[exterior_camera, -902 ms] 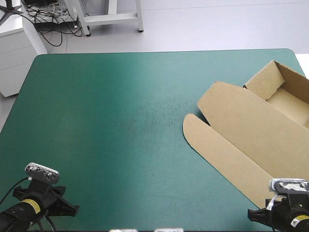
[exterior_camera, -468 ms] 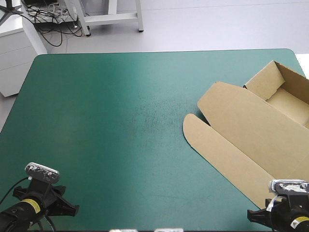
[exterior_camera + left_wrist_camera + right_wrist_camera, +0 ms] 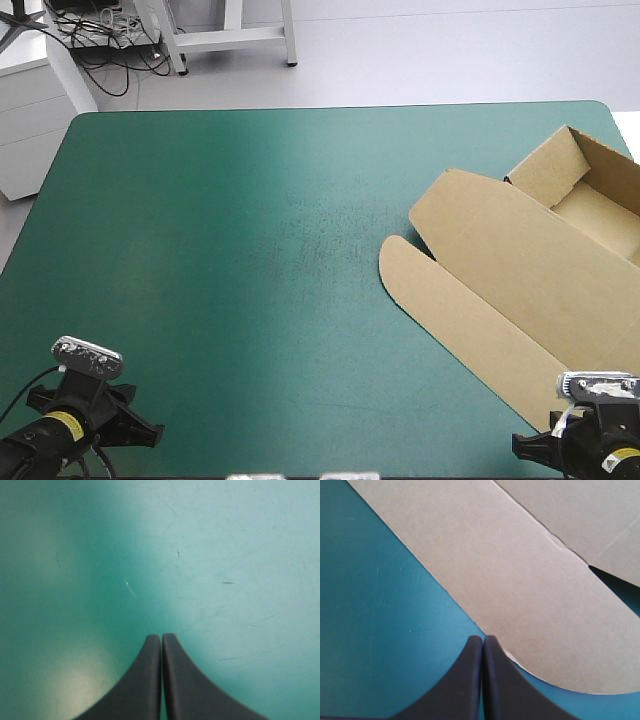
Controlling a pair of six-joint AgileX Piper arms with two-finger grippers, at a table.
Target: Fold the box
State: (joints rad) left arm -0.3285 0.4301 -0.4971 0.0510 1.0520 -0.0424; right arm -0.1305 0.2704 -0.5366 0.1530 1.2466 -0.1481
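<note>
The brown box (image 3: pixel 520 260) lies at the table's right side, its lid and long front flap spread flat and its tray walls raised at the far right. My left gripper (image 3: pixel 161 639) is shut over bare teal-green cover near the front left corner, far from the box. My right gripper (image 3: pixel 483 640) is shut too, its tips just above the near edge of the box's flat flap (image 3: pixel 520 580), holding nothing. In the high view only the wrists show at the front corners.
The teal-green table (image 3: pixel 250 250) stretches bare across the left and middle. The box's raised tray (image 3: pixel 590 190) reaches the table's right edge.
</note>
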